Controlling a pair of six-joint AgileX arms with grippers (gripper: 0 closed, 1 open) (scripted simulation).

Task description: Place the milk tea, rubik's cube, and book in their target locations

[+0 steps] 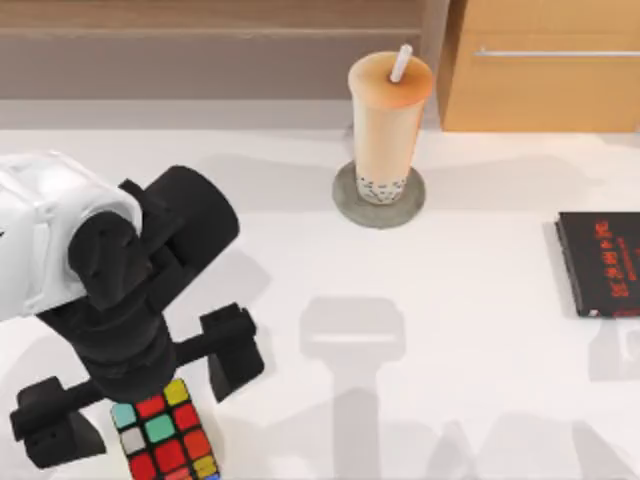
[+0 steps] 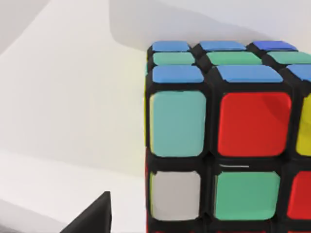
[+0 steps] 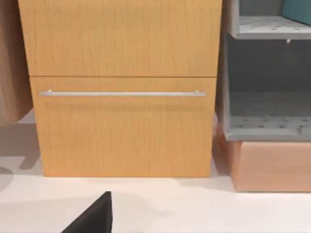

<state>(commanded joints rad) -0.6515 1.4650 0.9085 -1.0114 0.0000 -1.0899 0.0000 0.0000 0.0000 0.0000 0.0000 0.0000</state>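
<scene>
a: where's the left pincer (image 1: 140, 400)?

b: low at the near-left of the desk (image 1: 480, 330), over the rubik's cube (image 1: 165, 440). its two black fingers (image 1: 235, 350) are spread wide, one on each side of the cube, not pressing it as far as i can see. so released, gripping nothing.

a: and the cube itself?

b: sitting on the desk at the near-left edge. in the left wrist view the rubik's cube (image 2: 223, 141) sits close up, teal, red, green and white stickers on the near face, blue and green ones on the next.

a: the cup?

b: the milk tea (image 1: 388, 125) stands upright on the grey coaster (image 1: 345, 195) toward the back, middle of the desk. pale orange tea fills it, dark pearls lie at the bottom, and a white straw (image 1: 401, 62) pokes through the sealed top.

a: anything on the right?

b: a black book with red lettering (image 1: 600, 262) lies flat at the right edge, well apart from the cup. behind it is a wooden cabinet (image 1: 545, 65); the right wrist view faces that wooden cabinet (image 3: 121, 87) with its drawer handle (image 3: 121, 93), and a grey shelf unit (image 3: 267, 73) beside it. something teal (image 3: 297, 10) rests on the upper shelf.

a: right pincer?

b: a dark corner in that wrist view; i cannot tell its state.
</scene>
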